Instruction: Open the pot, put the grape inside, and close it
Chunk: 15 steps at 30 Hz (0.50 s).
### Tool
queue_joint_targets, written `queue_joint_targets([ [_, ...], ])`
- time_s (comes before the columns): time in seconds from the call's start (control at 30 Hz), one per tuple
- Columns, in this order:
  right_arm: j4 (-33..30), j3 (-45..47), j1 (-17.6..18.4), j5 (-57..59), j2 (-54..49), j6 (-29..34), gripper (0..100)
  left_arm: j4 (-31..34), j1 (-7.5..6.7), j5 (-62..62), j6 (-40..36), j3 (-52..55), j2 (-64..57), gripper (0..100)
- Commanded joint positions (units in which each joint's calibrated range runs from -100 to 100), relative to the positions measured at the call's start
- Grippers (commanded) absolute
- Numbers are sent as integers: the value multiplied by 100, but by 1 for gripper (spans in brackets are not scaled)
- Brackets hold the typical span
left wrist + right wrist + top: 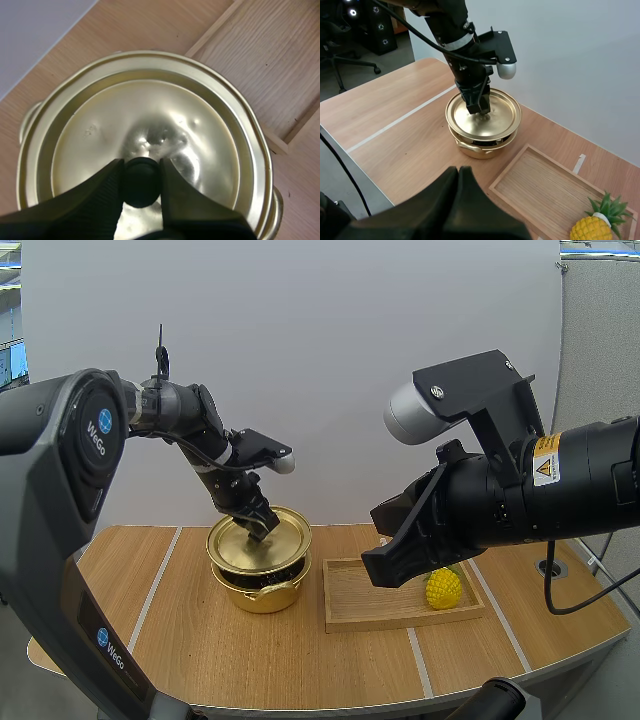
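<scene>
A golden pot (pixel 262 594) stands on the wooden table, left of centre. My left gripper (pixel 262 529) is shut on the black knob (pixel 142 172) of the pot's golden lid (pixel 287 536). The lid sits slightly tilted over the pot, with a dark gap under its front edge. In the left wrist view the two fingers (pixel 100 200) pinch the knob from both sides at the middle of the lid (pixel 165 115). My right gripper (pixel 459 172) is shut on nothing and hangs above the table in front of the tray. A yellow pineapple (pixel 443 588) lies in the tray.
A shallow wooden tray (pixel 350 622) lies right of the pot, its near corner beside the lid (pixel 270 50). The pineapple (pixel 592 227) rests at the tray's (pixel 545 190) right end. Bare table lies left of the pot (pixel 480 147) and along the front.
</scene>
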Motion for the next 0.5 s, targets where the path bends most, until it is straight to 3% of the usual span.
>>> queue_joint_targets([
  [0.0,-20,5,1,-13,-57,18,0,-125,0,-332,-21,102,110,0],
  [0.47,-20,5,1,-13,-57,18,0,-125,0,-385,-21,142,547,0],
])
